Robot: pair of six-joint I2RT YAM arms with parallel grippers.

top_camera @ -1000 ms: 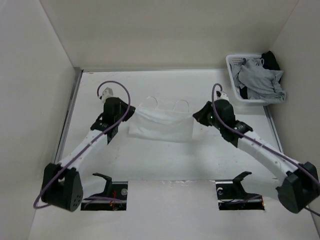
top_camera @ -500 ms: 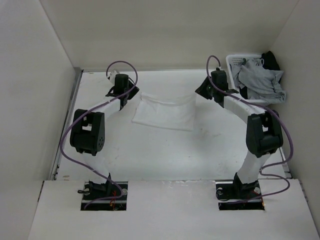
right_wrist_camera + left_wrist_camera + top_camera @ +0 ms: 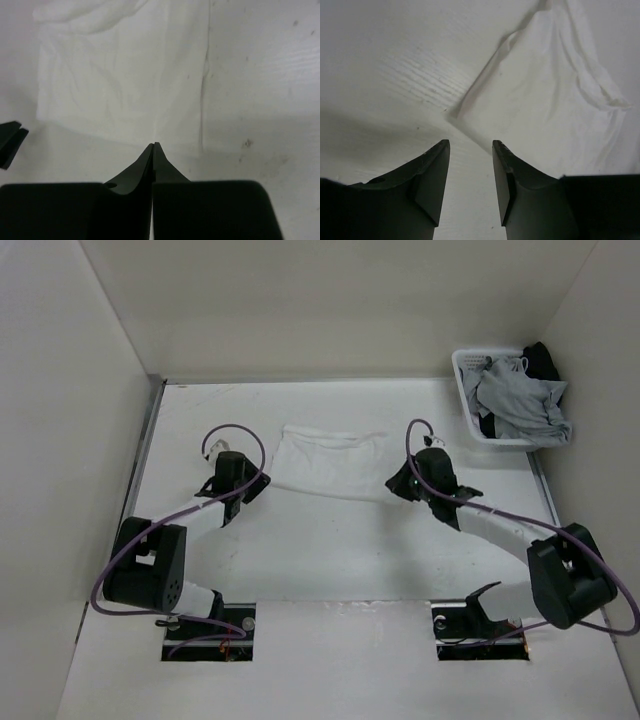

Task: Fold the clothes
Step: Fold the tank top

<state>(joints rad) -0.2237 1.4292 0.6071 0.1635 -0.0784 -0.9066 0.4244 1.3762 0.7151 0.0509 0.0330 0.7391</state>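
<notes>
Thin white sleeveless fabric top (image 3: 330, 462) lies folded in a flat band, far-centre on the white table (image 3: 330, 550).
Left gripper (image 3: 470, 145) spread, empty, just short of near left corner; right gripper (image 3: 153, 145) pressed together, empty, at near edge. Judgement: open right, pinch both corners evenly.

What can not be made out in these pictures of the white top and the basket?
- Right wrist view: whether the shut right gripper pinches the hem of the white top; its own tips cover that spot.
- Left wrist view: the top is cut off by the upper edge.
- Top view: the grey garment covers most of the black garment in the basket.
</notes>
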